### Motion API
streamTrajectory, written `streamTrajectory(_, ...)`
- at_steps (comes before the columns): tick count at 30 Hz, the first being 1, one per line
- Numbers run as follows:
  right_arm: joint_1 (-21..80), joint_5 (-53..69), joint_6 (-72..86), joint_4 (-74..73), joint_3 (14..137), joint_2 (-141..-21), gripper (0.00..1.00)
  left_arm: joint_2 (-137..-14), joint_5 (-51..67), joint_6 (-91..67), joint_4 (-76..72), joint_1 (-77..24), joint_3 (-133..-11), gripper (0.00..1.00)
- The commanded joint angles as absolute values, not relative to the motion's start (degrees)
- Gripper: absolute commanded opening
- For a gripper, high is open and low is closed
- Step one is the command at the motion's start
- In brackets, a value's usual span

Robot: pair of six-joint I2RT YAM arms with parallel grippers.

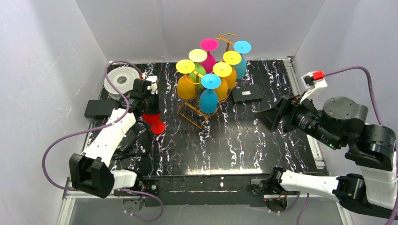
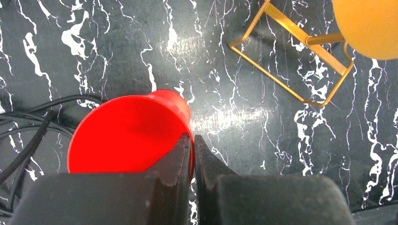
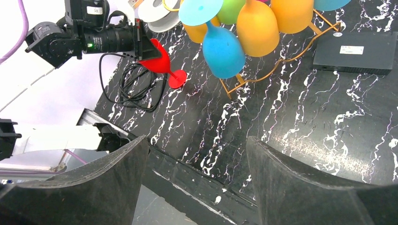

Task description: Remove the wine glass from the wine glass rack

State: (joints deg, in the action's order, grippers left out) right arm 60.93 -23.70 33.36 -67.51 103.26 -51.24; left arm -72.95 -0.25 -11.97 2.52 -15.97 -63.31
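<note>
While your left gripper (image 2: 193, 138) pinches the red wine glass (image 2: 126, 133) rim at left, marbled tabletop (image 1: 234, 140) separates it from the wine glass rack (image 2: 293, 27); your right gripper (image 3: 196, 146) hangs spread.

Bright even overhead light, glare streak on glossy table (image 2: 234, 117), wrist foregrounds perhaps soft-focused

The red wine glass (image 2: 126, 133) and the hanging glasses (image 3: 256, 28) are smooth, opaque satin plastic, the wine glass rack (image 2: 287, 22) is thin golden-orange coated metal wire, the table top (image 2: 263, 154) is a glossy black white-veined sheet, and the left gripper (image 2: 193, 140) has matt black plastic fingers (image 2: 173, 171).
</note>
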Motion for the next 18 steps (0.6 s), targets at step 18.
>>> streamTrajectory(18, 61.2, -25.9, 31.0, -64.7, 103.6, -49.7, 0.87, -73.9, -5.0, -12.6, 5.6, -18.9, -59.9, 0.29)
